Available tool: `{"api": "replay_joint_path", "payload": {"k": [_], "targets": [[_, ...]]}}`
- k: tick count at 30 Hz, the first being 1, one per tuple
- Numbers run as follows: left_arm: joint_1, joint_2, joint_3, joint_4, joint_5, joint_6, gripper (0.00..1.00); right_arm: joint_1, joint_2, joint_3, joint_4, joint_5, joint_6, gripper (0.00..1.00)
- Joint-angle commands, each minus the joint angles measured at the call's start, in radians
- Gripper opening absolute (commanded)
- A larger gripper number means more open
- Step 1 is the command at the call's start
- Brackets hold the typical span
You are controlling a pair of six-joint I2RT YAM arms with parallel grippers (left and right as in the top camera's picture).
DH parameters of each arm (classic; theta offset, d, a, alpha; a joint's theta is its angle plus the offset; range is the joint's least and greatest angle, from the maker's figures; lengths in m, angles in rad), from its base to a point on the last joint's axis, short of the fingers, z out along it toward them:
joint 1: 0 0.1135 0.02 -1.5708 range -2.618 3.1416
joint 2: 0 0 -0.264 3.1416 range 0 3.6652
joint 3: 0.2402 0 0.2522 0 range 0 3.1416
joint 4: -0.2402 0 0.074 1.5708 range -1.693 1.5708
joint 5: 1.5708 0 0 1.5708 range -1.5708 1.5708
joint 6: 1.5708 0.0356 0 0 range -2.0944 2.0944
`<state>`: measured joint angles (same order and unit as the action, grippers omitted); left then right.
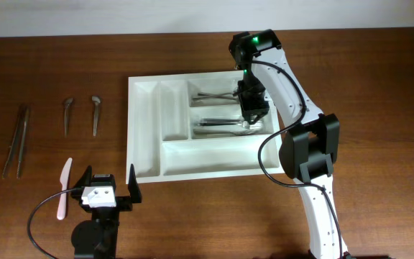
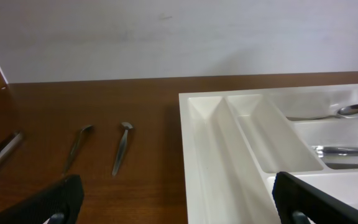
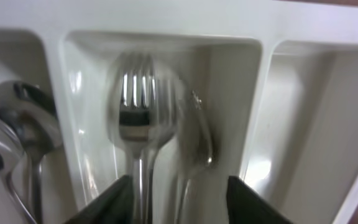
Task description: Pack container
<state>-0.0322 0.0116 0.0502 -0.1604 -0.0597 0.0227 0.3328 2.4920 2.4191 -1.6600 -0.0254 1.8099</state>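
Observation:
The white container (image 1: 144, 144) lies in the middle of the table, and its left end shows in the left wrist view (image 2: 210, 162). My right gripper (image 1: 252, 109) hangs over its middle long compartment. In the right wrist view the right gripper (image 3: 179, 208) is open, and a blurred fork (image 3: 135, 118) lies between the fingers, close to the left one. A second utensil (image 3: 194, 146) lies beside the fork. Spoons (image 3: 23, 118) fill the neighbouring compartment. My left gripper (image 1: 110, 191) stands open and empty at the front, before the container's left corner.
On the wood left of the container lie two small spoons (image 1: 67, 115) (image 1: 95, 115), long tongs (image 1: 16, 140) and a pale plastic knife (image 1: 63, 188). The two narrow compartments (image 1: 172, 108) and the front long compartment (image 1: 207, 155) hold nothing.

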Motion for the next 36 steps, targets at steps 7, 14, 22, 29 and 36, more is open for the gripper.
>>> {"api": "replay_joint_path", "payload": {"k": [7, 14, 22, 29, 36], "targets": [[0.005, -0.006, -0.003, 0.000, 0.003, 0.015, 0.99, -0.001, -0.001, 0.002, -0.001, 0.039, -0.017, 0.51], [0.005, -0.006, -0.003, 0.000, 0.003, 0.015, 0.99, -0.032, -0.017, 0.120, -0.002, 0.293, -0.277, 0.95], [0.005, -0.006, -0.003, 0.000, 0.003, 0.015, 0.99, -0.124, -0.046, 0.415, -0.039, 0.728, -0.972, 0.99], [0.005, -0.006, -0.003, -0.001, 0.003, 0.015, 0.99, -0.271, -0.082, 0.578, -0.019, 0.598, -1.397, 0.98], [0.005, -0.006, -0.003, 0.000, 0.003, 0.015, 0.99, -0.501, -0.132, 0.578, 0.000, 0.065, -1.943, 0.99]]}}
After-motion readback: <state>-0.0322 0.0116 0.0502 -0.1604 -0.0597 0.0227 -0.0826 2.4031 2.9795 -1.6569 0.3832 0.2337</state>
